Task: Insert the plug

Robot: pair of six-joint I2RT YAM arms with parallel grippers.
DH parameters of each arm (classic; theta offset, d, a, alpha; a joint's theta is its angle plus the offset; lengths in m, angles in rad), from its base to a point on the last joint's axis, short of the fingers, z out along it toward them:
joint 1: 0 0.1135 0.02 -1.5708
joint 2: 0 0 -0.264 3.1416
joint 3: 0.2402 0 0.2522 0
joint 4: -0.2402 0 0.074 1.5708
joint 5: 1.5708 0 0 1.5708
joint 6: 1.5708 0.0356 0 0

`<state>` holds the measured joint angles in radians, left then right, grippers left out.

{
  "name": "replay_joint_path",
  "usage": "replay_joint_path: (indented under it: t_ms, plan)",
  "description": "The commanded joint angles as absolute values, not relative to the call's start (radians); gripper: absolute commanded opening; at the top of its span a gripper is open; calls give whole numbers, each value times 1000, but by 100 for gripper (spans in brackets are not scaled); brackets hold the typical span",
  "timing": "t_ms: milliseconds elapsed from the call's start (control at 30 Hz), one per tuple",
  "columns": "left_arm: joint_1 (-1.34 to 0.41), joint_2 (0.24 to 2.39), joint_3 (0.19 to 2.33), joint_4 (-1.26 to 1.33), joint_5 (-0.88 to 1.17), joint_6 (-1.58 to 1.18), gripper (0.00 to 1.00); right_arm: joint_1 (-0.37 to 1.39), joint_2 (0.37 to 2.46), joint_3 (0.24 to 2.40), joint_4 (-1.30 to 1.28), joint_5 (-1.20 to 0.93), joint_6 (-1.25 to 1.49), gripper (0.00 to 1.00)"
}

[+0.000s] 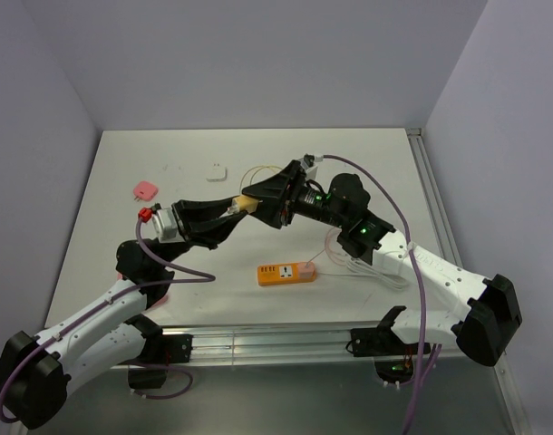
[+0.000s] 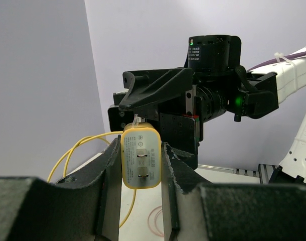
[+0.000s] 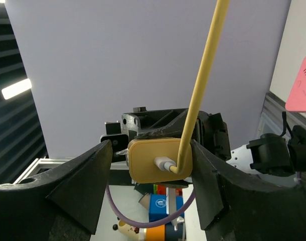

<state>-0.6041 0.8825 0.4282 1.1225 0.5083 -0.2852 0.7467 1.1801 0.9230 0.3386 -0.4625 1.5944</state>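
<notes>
The yellow plug (image 2: 140,158) hangs mid-frame above the white surface (image 1: 168,172), pinched by the left pincer (image 2: 140,150). The right pincer (image 3: 152,150) stands spread around it. An orange power strip (image 1: 286,273) lies lower centre. Pale lilac walls (image 1: 258,54) close in the surface.

Tiny marks are showing on the yellow plug (image 2: 140,156) and fine print on a label (image 2: 195,52) atop the right arm's wrist; nothing is coming through legibly.
</notes>
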Motion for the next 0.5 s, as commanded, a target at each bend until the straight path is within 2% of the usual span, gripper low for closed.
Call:
replay_joint_path:
  t_ms: [0,267,467]
  plan:
    - [-607,884,437,1178,509,-276,0,762,1173,930,429,-500,1631,70]
    - [-609,890,442,1178,515,-249,0,769,1175,936,448,-509,1646,70]
    - [-609,884,430,1190,535,-258,0,770,1178,934,466,-503,1654,61]
